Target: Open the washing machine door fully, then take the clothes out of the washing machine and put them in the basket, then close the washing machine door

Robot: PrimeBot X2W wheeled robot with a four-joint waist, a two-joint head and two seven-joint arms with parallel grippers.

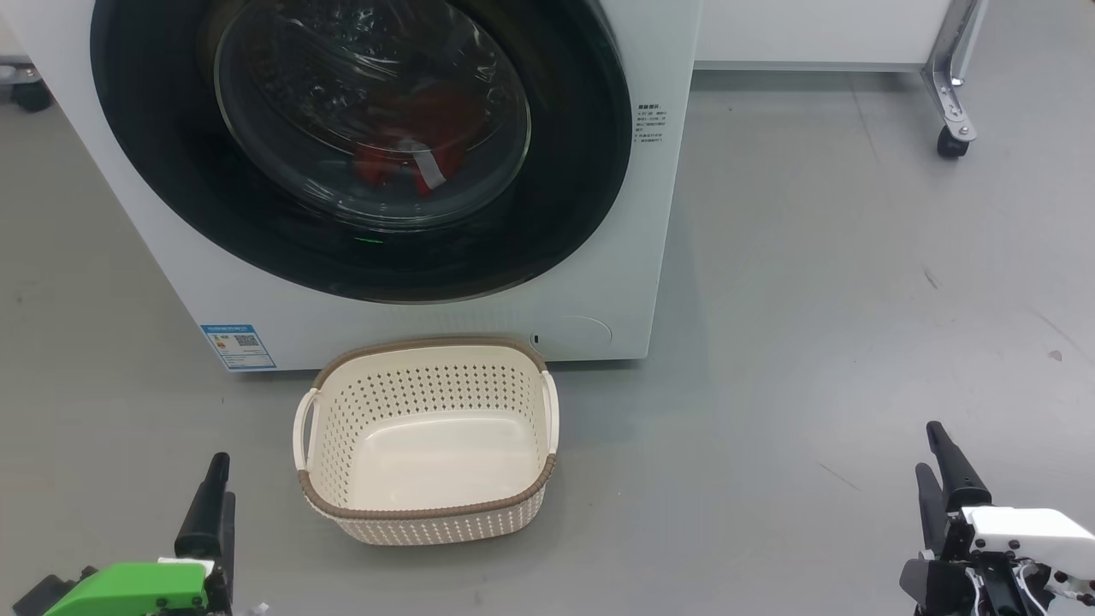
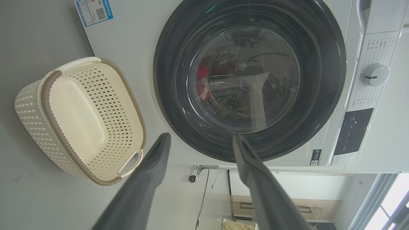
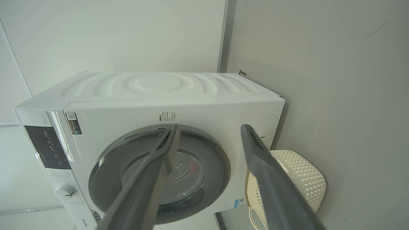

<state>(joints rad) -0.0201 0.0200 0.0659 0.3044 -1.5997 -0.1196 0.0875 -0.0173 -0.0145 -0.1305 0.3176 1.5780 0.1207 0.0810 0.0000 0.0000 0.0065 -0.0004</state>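
Cream perforated plastic basket point(image 1: 428, 513) mouth-up, long axis along closed black-rimmed round door point(image 1: 171, 197); left hand point(image 2: 199, 139), right hand point(image 3: 209, 127) splayed.

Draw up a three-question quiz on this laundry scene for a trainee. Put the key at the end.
1. Fill the gap: the basket on the floor in front of the washing machine holds ____.
2. True or false: the washing machine door stands fully open.
3. Pick one. The red clothes lie: A, in the basket; B, on the floor; C, in the drum, seen through the door glass.

Key: 1 nothing; 2 false, it is shut; 3 C.
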